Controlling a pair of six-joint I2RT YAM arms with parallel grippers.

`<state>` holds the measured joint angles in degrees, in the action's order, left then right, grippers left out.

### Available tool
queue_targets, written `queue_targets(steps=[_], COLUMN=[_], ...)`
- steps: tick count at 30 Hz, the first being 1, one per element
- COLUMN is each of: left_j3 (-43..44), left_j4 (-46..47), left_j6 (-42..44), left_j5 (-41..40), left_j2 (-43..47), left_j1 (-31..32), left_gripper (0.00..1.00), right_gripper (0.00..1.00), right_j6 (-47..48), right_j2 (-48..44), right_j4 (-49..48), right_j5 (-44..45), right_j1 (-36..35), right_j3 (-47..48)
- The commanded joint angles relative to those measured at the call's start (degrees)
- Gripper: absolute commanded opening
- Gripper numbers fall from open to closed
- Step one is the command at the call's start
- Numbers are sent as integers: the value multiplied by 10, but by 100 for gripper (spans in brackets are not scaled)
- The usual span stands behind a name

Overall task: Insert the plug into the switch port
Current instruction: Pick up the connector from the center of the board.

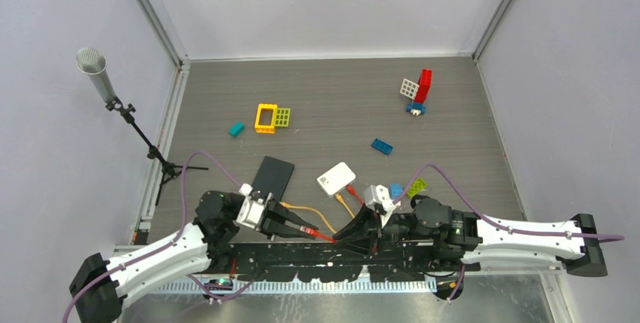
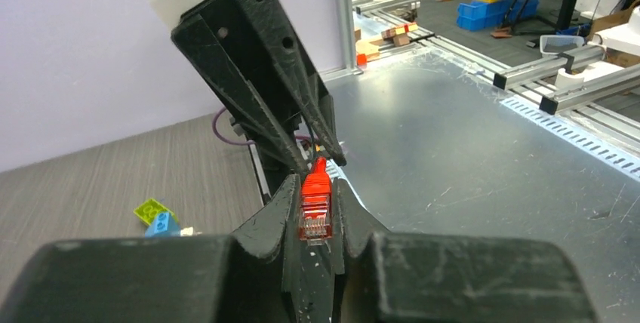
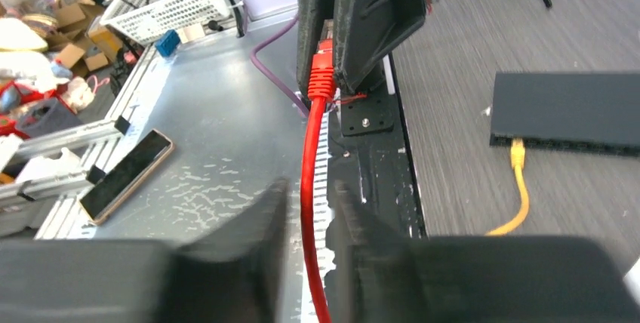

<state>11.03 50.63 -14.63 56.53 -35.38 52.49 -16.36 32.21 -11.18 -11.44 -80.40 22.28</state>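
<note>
**Plug pinched on the left, switch at eleven o'clock**

The left pincer (image 2: 314,187) is pressed together on the red plug (image 2: 315,213), clamping its body by both flanks so it cannot twist. The plug's clear nose seems to point back toward that wrist, with the boot and red cable (image 3: 308,157) leading away. On that reading, the plug would need turning before it could enter a port.

The right pincer (image 3: 308,191) faces it, fingers a little apart. The cable runs between them without being nipped, probably as a loose guide that lets the cord slide rather than tug the plug.

Both pincers hang at the six o'clock edge of the tabletop (image 1: 340,96), above the arms' mounting rail. The switch (image 3: 566,108) lies flat at about eleven o'clock from the plug, well apart from it. A yellow cable (image 3: 518,179) already sits in a port on its near face. Which neighbouring ports are free is too small to tell.
</note>
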Motion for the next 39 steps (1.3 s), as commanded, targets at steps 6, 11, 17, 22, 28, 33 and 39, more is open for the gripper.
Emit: queue_targets(steps=[6, 11, 17, 22, 28, 33, 39], left_j3=[57, 135, 116, 134, 205, 196, 198], left_j4=[-296, -577, -607, -638, -810, -847, -883], left_j6=[-142, -258, -486, -609, -732, -829, -883], left_j5=[-374, -635, -697, -692, -718, -715, -743], left_j2=[42, 27, 2, -2, 1, 28, 55], left_j1=[3, 3, 3, 3, 3, 3, 3], left_gripper=[0, 0, 0, 0, 0, 0, 0], right_gripper=[65, 73, 77, 75, 74, 73, 71], right_j6=[155, 325, 453, 560, 654, 716, 776], right_j2=[-15, -29, 77, 222, 351, 427, 499], right_j4=[84, -41, -181, -257, -362, -459, -524], right_j5=[152, 187, 275, 305, 327, 345, 353], right_j1=[2, 2, 2, 2, -3, -11, -13], right_j3=[36, -31, -60, -30, 0, 18, 40])
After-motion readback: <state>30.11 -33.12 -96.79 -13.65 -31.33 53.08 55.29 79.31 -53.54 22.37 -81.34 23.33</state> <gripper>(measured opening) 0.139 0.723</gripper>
